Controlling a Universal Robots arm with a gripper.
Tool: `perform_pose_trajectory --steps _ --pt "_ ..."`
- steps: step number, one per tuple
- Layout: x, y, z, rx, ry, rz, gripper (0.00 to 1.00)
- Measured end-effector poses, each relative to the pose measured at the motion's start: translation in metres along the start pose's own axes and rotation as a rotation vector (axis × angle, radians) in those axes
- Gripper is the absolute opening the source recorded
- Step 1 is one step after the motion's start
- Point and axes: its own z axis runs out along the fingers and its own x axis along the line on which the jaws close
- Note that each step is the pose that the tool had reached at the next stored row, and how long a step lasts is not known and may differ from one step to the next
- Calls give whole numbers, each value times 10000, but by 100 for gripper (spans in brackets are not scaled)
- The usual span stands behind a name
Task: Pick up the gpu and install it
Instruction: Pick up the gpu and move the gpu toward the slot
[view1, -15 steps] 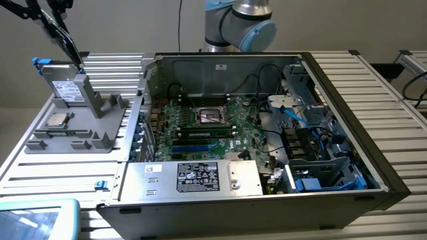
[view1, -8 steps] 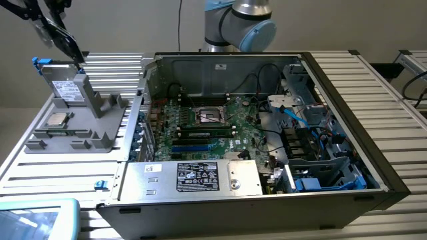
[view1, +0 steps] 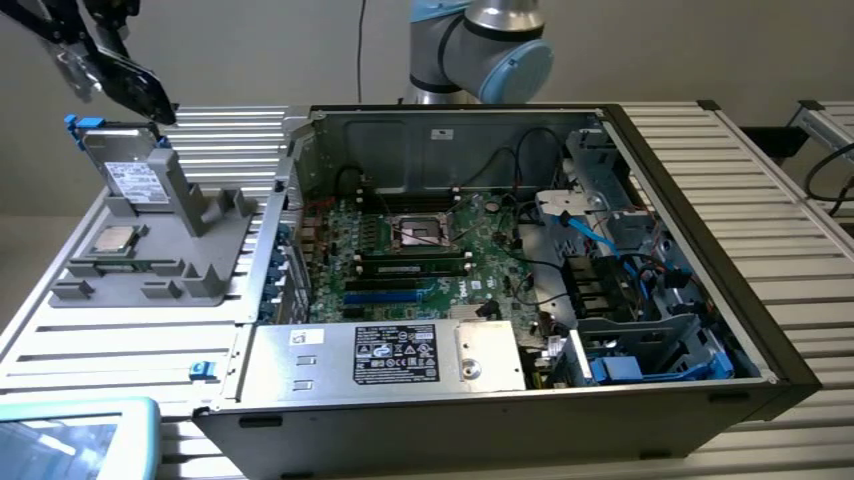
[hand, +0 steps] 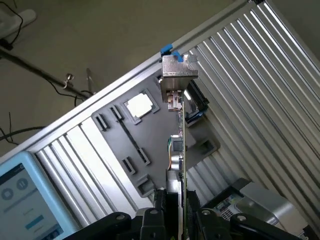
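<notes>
My gripper (view1: 96, 35) hangs high at the exterior view's far left, above the grey fixture (view1: 154, 270), shut on the gpu (view1: 131, 85), which shows as a dark card lifted off the fixture. In the wrist view I see the gpu (hand: 181, 135) edge-on between the black fingers (hand: 161, 212) of the gripper (hand: 176, 212), its silver end bracket (hand: 179, 72) at the far end. The open computer case (view1: 521, 390) with its green motherboard (view1: 414, 255) lies to the exterior view's right of the fixture.
A silver hard drive with blue tabs (view1: 131, 170) stands upright in the fixture, and a square CPU chip (view1: 114, 240) lies flat on it. A screen device (view1: 74, 440) sits at the near corner. Ribbed metal table (view1: 747, 170) surrounds the case. The arm's base (view1: 474, 50) rises behind the case.
</notes>
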Motion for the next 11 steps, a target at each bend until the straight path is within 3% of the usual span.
perform_pose_trajectory --steps 11 --pt "0 -3 29 -35 185 -1986 27"
